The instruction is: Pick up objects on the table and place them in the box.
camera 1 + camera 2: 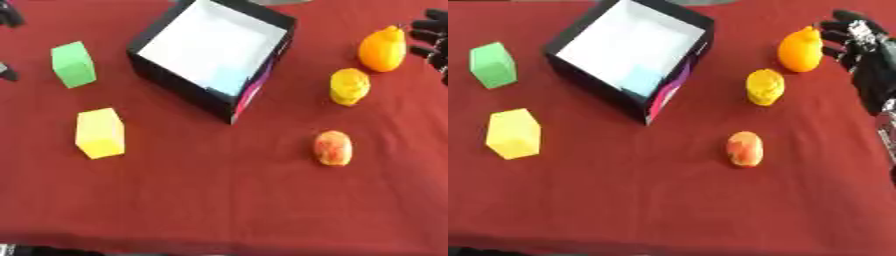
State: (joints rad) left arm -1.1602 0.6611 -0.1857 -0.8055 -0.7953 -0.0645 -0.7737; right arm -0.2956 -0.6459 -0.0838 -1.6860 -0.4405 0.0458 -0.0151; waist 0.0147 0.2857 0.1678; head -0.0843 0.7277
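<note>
Right hand [866, 47], fingers apparently spread, holds still beside the orange pear [801, 49]; wrapping its wide belly should suit lifting toward the box [682, 22].

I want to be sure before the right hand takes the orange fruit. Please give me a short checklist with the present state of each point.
1. Right hand beside the orange fruit, fingers not closed round it: ok.
2. Orange fruit stands apart from the yellow fruit: ok.
3. Box is open on top: ok.
4. Room in the box: ok, only a light blue thing lies in its near corner.
5. Contact between fingers and fruit: cannot tell.
6. Left hand away from the box, at the upper left edge: ok; its fingers: cannot tell.
</note>
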